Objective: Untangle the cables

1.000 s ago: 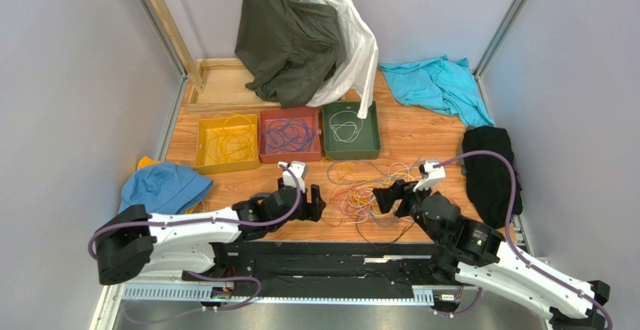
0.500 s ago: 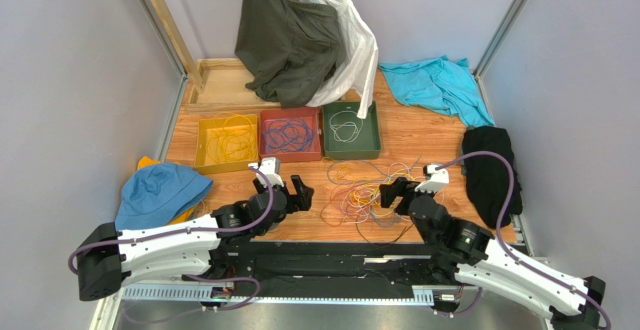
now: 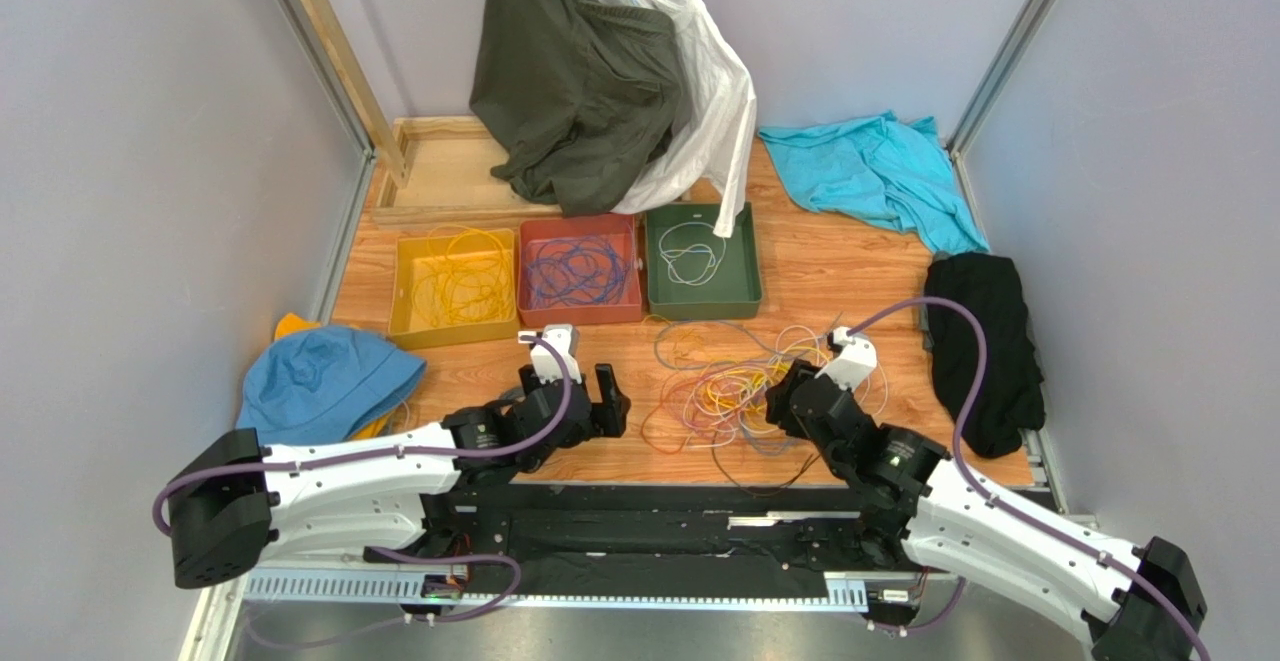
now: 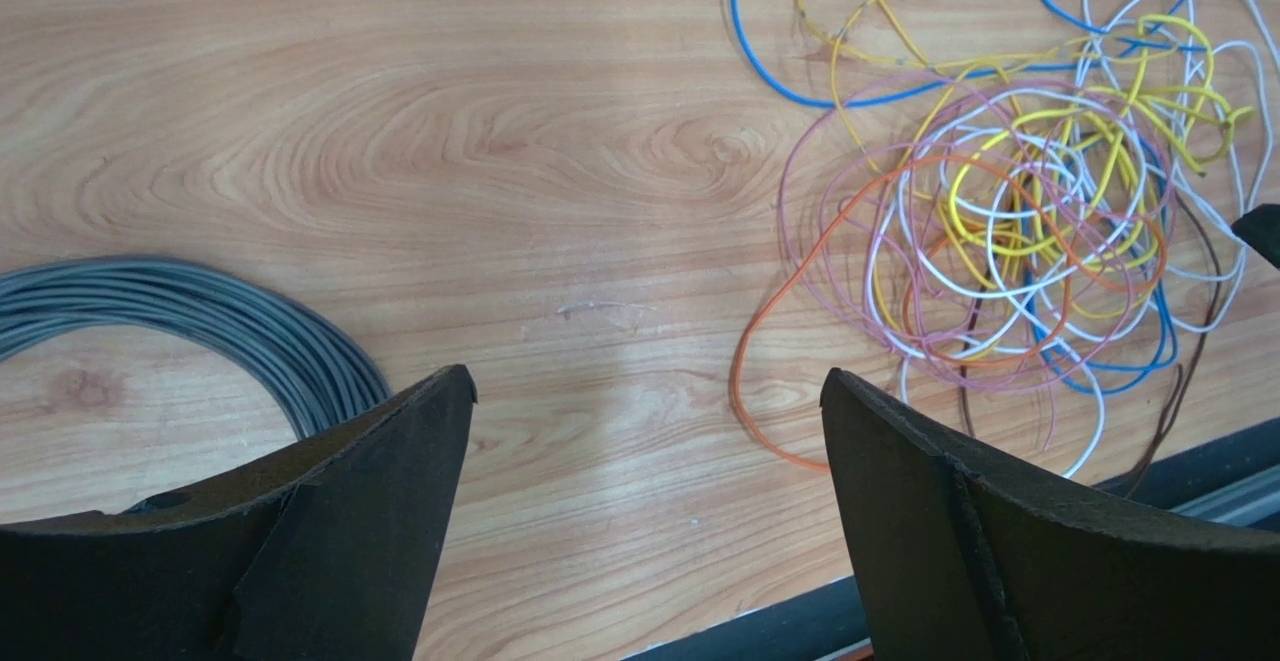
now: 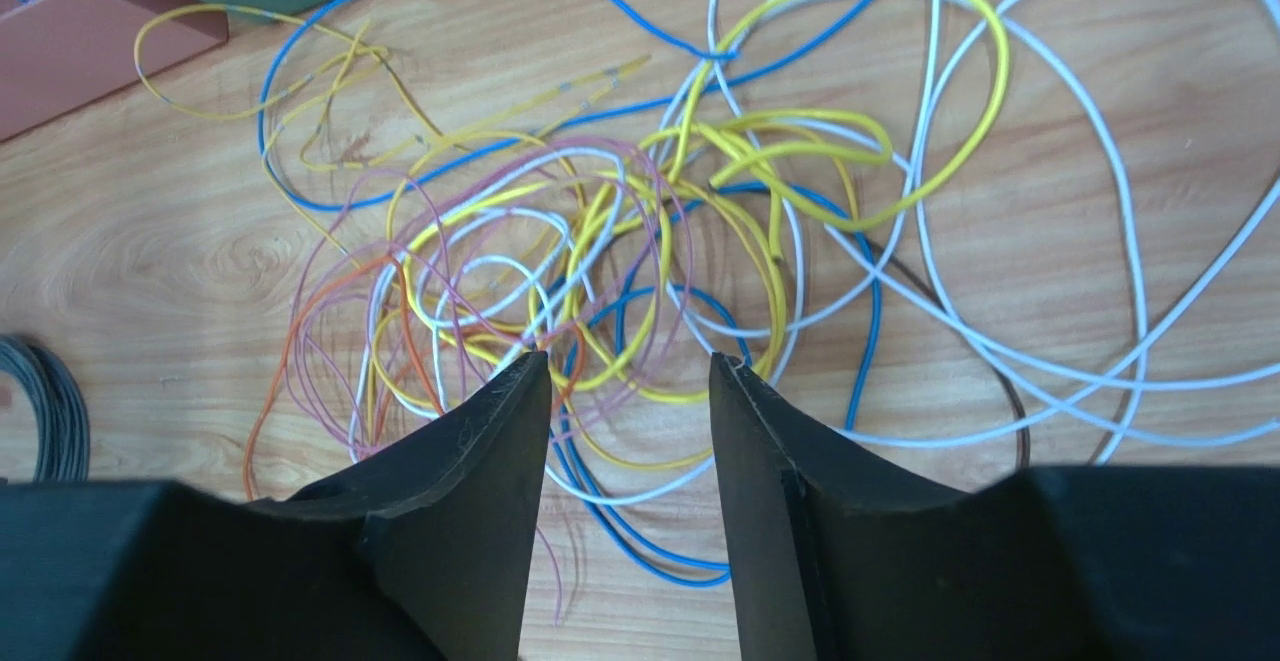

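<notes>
As my left pincer has drawn back toward the near left, away from the tangle of thin looping cables, my right pincer has pushed in over the near-right edge of that heap and narrowed its jaws. I read this as a hand-over: the right side is about to take the next strand, while the left side stands off. The heap itself looks hardly shifted, so most of the untangling is, in my judgement, still to do.

Left pincer: spread wide and holding nothing. It is poised over the bare pale wooden tabletop, with a coil of grey cable to its left and the tangle to its right, touching neither.

Right pincer: drawn about halfway together, with a clear gap left between the fingers. Pink and yellow strands of the tangle lie on the table below that gap, but it is too wide to pinch wire this thin — I have nothing gripped yet.

The cables lie on the tabletop between the two pincers, nearer than the yellow square tray, the red square tray and the green square tray.
</notes>
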